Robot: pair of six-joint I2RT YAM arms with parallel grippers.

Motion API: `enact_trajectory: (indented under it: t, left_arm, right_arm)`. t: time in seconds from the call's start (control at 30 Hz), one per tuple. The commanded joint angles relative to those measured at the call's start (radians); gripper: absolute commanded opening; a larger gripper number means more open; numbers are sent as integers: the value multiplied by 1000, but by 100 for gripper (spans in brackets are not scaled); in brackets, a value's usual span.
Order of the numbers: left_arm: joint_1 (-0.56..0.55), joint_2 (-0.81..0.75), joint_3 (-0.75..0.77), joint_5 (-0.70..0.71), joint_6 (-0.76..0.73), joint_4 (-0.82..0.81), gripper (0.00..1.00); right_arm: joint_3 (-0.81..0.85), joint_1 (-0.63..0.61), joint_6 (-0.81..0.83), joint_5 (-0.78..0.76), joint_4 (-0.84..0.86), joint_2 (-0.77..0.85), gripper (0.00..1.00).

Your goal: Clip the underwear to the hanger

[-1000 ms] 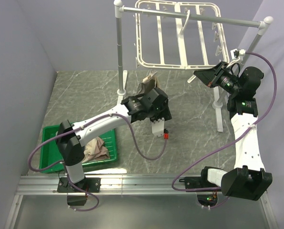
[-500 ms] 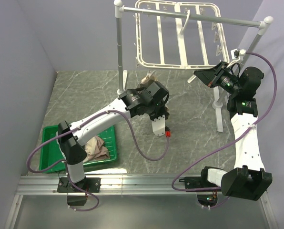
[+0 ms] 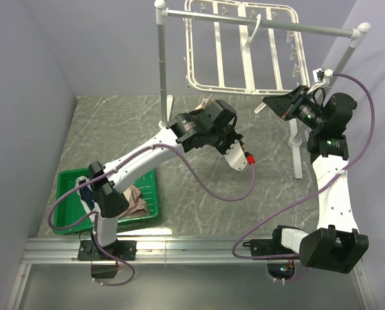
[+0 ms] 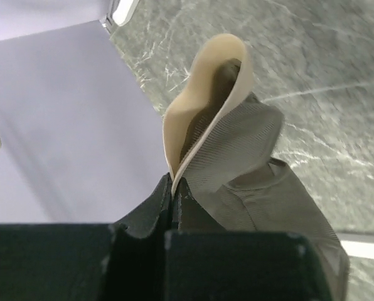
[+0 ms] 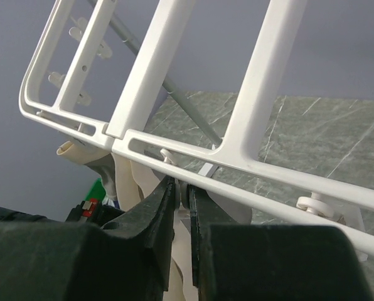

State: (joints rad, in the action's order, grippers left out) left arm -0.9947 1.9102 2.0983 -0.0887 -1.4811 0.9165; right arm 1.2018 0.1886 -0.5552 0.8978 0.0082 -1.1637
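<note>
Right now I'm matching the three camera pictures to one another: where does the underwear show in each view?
Top external: underwear small, upper centre, just below the hanger's lower edge.
Left wrist: underwear fills the centre, pinched in the left hand.
Right wrist: underwear at lower left, peeking under the hanger frame.
Shared landmark: the grey marbled table, in all three views.

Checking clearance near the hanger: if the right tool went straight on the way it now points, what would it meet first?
The hanger: in the wrist view its bottom rail crosses directly at the tips of the right tool, apparently touching or nearly so, though depth is hard to judge.
</note>
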Motion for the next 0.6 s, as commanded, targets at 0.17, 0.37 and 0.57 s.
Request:
enact_trajectory:
  t: [0.17,0.37,0.57]
  left_arm:
    - [-12,-111,-245,46,-37,-119,6]
    - [-15,-105,-265,70,-82,-77,18]
    - [-15,-190,-429,67,-197,-172,39]
  right_arm:
    - [-10,2,29,33,-65,12,0]
    - [-5,2,31,35,-70,6,0]
    - [8,2,38,36,-80,2,0]
